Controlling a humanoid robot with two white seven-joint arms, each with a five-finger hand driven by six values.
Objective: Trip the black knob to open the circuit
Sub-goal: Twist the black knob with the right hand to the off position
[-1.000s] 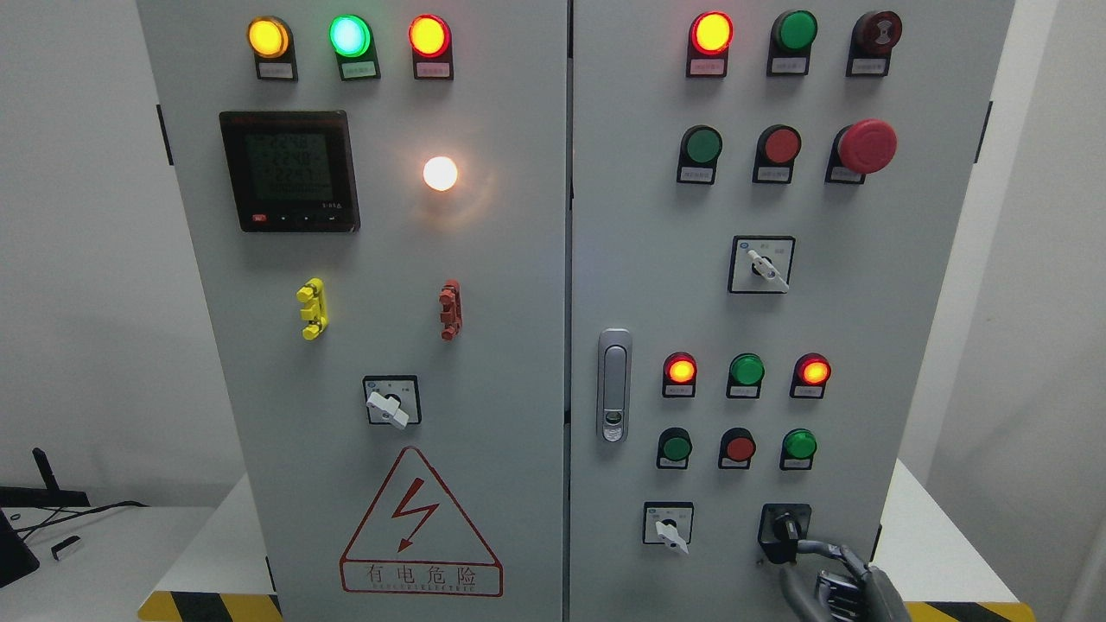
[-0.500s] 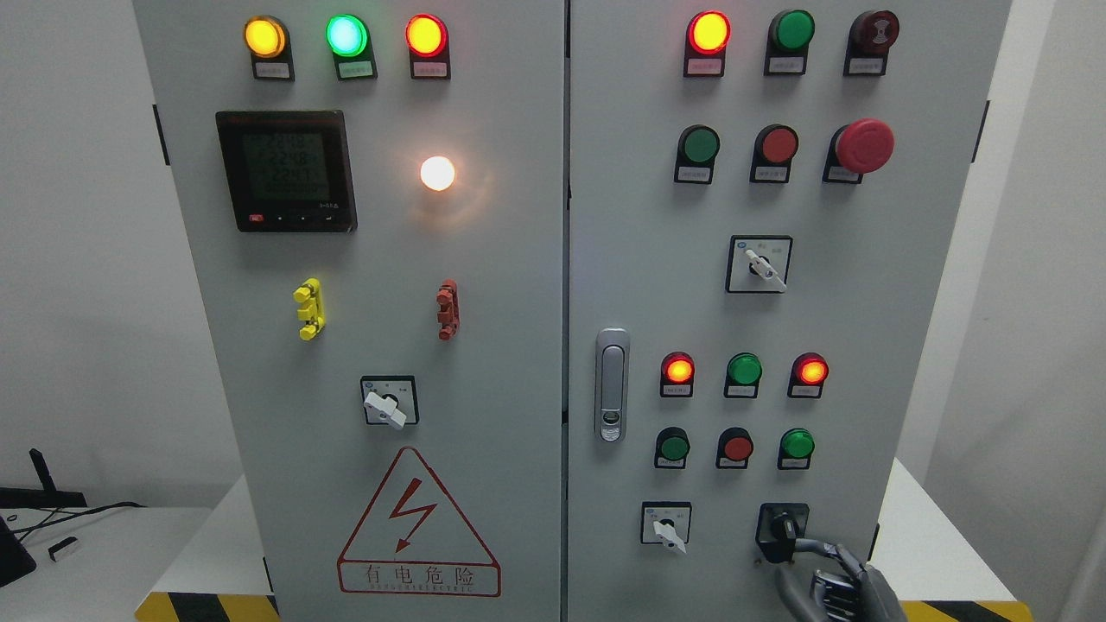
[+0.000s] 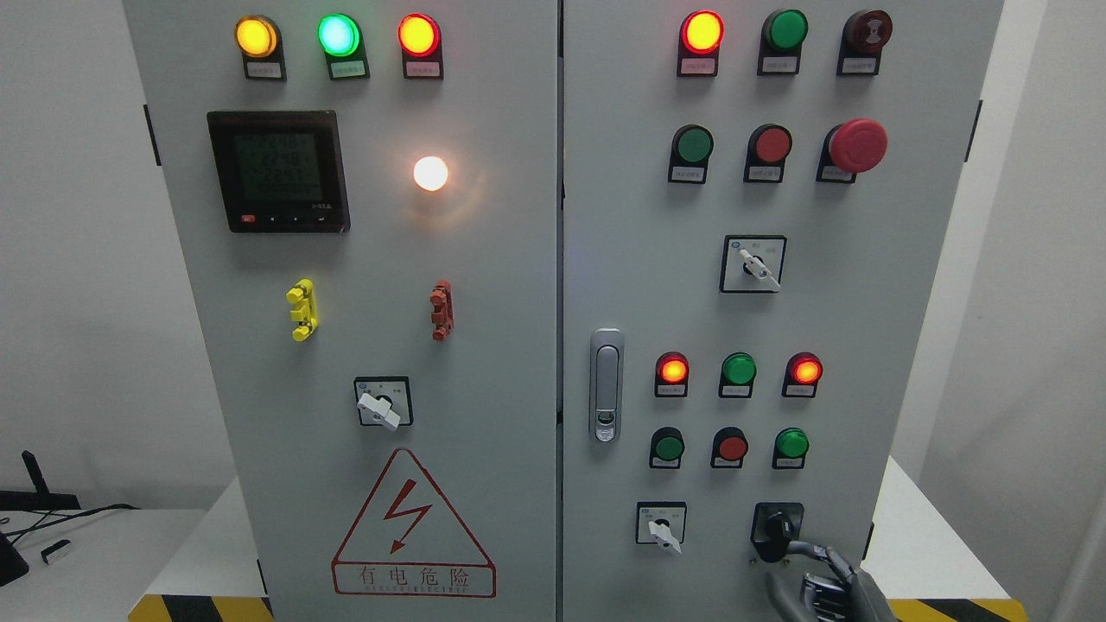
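The black knob (image 3: 777, 527) sits on a black square plate at the lower right of the grey cabinet's right door (image 3: 821, 302). My right hand (image 3: 825, 587) comes up from the bottom edge just right of it. Its upper fingers (image 3: 808, 548) reach left onto the knob's lower right side, and the thumb rises below the knob, so the hand pinches it. The knob handle points up and a little left. The left hand is out of view.
A white selector switch (image 3: 661, 527) is left of the knob. Above it are rows of lit and unlit lamps and push buttons (image 3: 733, 447), and a door latch (image 3: 607, 384). A red mushroom button (image 3: 857, 145) protrudes at the upper right. The cabinet stands on a white table (image 3: 916, 536).
The whole panel has drifted a little left in the picture. My right hand stays on the black knob and sits slightly lower in frame. The knob's angle looks the same.
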